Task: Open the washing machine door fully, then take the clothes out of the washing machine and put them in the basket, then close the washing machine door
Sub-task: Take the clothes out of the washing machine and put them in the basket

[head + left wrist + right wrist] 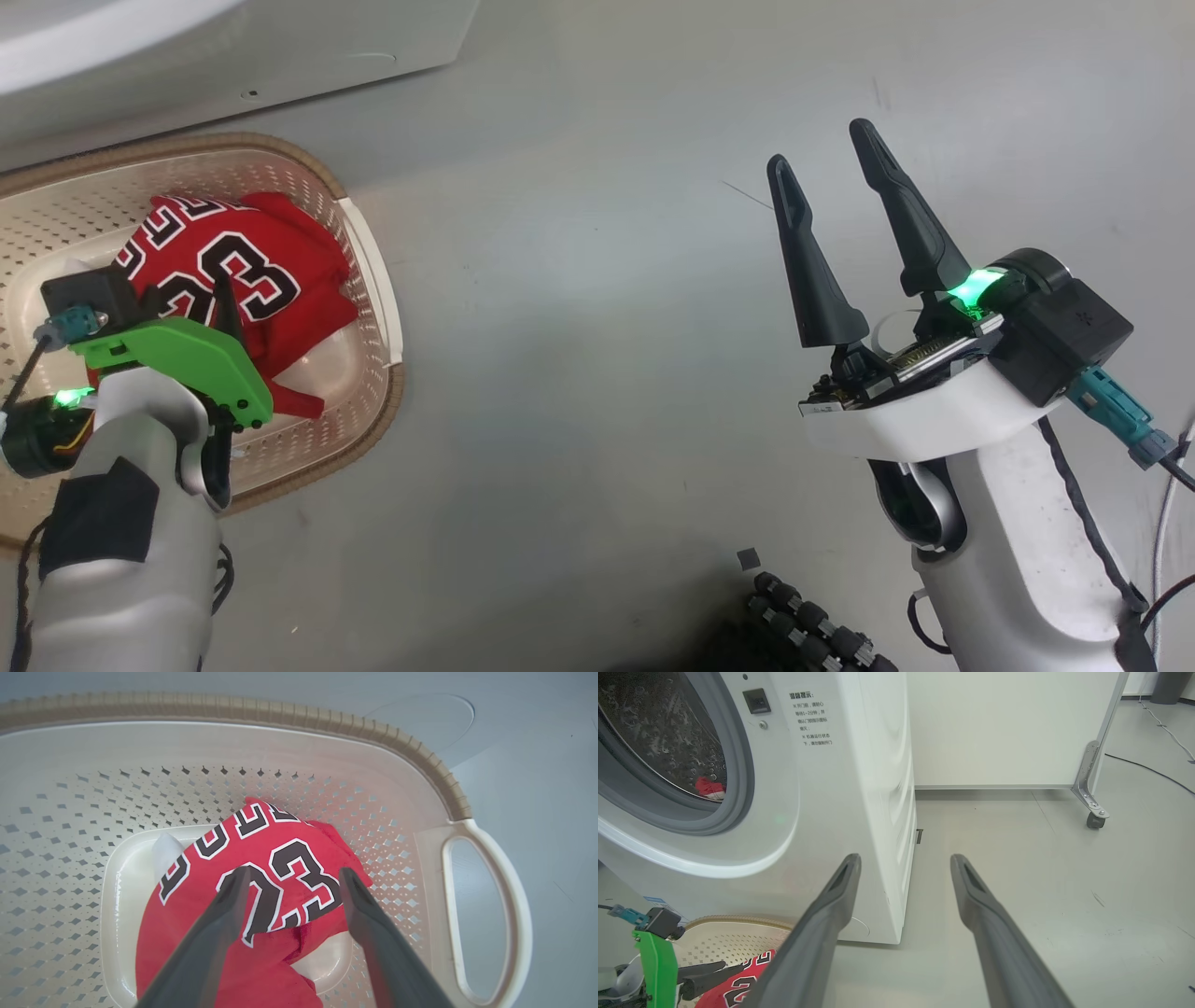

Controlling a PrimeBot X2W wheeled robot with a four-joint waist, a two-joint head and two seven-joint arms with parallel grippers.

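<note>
My left gripper (292,872): forearm reaches down into the basket (233,711); fingers spread apart with nothing between them, tips just over the jersey (280,840).
Jersey: red, crumpled on the basket's bottom; "23" in black with a white outline is readable, the lettering above it is folded and illegible.
Basket: on the floor (597,327), against the washing machine (859,788) front.
Washing machine: drum opening uncovered, something red (710,787) inside; printed Chinese notice (810,718) beside the opening.
My right gripper (822,149): forearm raised over the floor, well apart from the basket; fingers wide open, empty.
</note>
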